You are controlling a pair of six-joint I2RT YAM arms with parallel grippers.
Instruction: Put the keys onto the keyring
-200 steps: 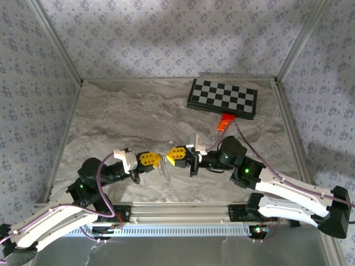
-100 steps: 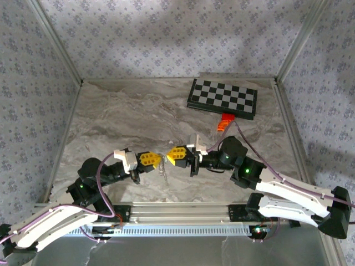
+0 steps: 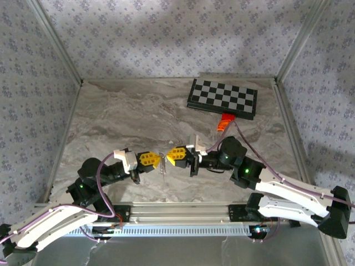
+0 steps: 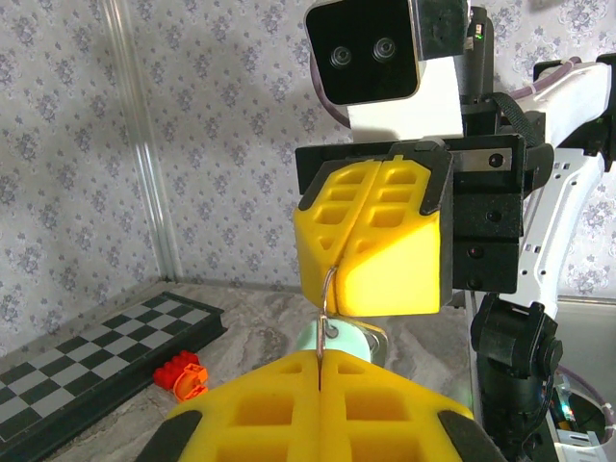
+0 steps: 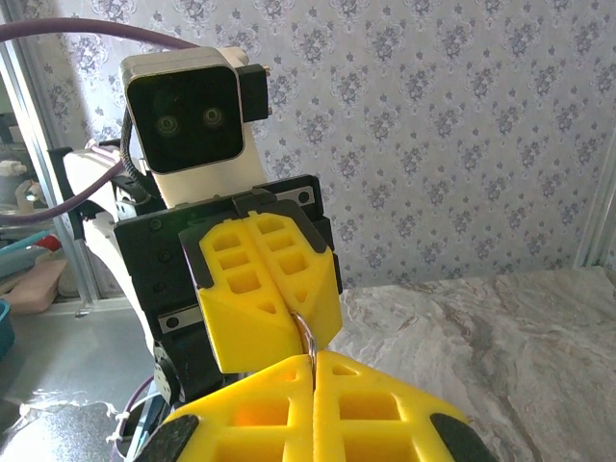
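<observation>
1. Grip on the left side: your left end effector (image 3: 156,160) has its yellow fingers pressed flat together. They pinch the thin wire of the keyring (image 3: 162,165) right at their seam.
2. Your keyring sits in the narrow gap between the two end effectors, near the front edge of the bench (image 3: 111,122) and roughly midway across it. In your left wrist view the wire runs from the near seam up to the opposite one.
3. Just behind the ring in that same view you see the key (image 4: 339,339), a small piece with a pale teal-green head. It is threaded on the ring and hangs from it.
4. Your right end effector (image 3: 170,155) faces the left one tip to tip. It is closed as well, clamping the same ring from the other side.
5. Farther right and toward the back, an orange block (image 3: 224,122) lies on the bench, just in front of the chessboard (image 3: 222,98) and close against its near edge.
</observation>
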